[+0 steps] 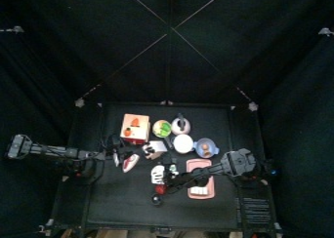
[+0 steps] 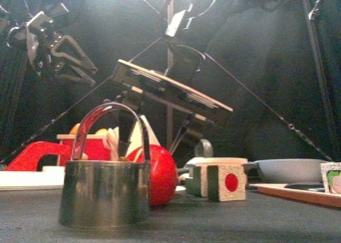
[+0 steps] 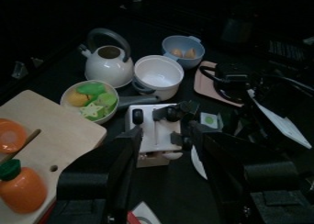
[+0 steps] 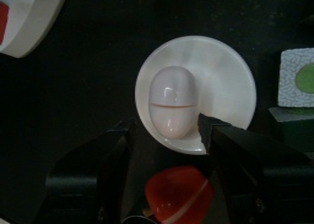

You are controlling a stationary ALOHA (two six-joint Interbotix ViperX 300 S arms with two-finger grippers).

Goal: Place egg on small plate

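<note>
Black curtains (image 1: 78, 37) enclose the pen on all sides; thin cords (image 1: 196, 13) cross overhead. A small black surface (image 1: 111, 198) occupies the middle, dimly lit.

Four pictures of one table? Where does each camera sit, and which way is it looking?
Top: high overhead, looking down at a slant on the table; both arms show.
Front: at the table's front edge, looking level past a round metal cutter; arms hang behind.
Left wrist: on the left arm, over the clutter; left end effector open.
Right wrist: on the right arm, looking at the egg on the small plate; right end effector open.
Shared: the white kettle shows in top and left wrist.
</note>
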